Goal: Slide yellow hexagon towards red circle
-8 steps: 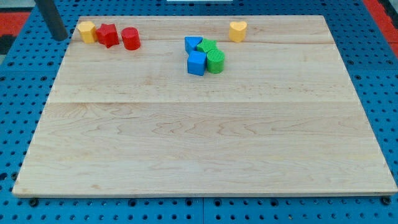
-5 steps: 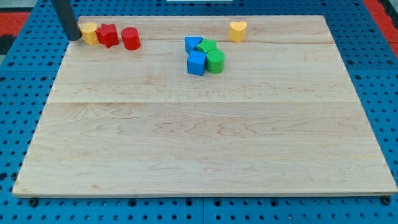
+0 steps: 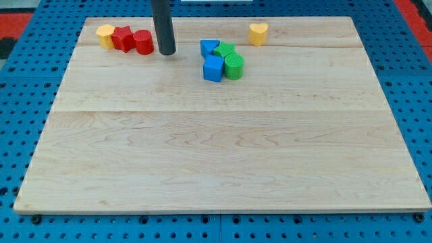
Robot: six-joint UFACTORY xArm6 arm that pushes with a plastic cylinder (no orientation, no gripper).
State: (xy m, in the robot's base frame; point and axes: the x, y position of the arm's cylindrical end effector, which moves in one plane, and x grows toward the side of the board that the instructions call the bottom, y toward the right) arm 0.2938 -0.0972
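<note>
One raised camera looks obliquely down, framing the whole wooden board (image 3: 223, 155).

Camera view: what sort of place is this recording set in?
Probably a lab tabletop rig for block pushing: a wooden board on a blue perforated base, small coloured blocks such as the red circle, and my tip beside it.

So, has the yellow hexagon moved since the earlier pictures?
Yes. The yellow hexagon slid toward the view's right, measured against the board's top-left corner, and now sits against the red star.

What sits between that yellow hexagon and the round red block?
In the camera view, a red star-shaped block lies between the yellow hexagon and the red circle. My tip stands right of all three.
</note>
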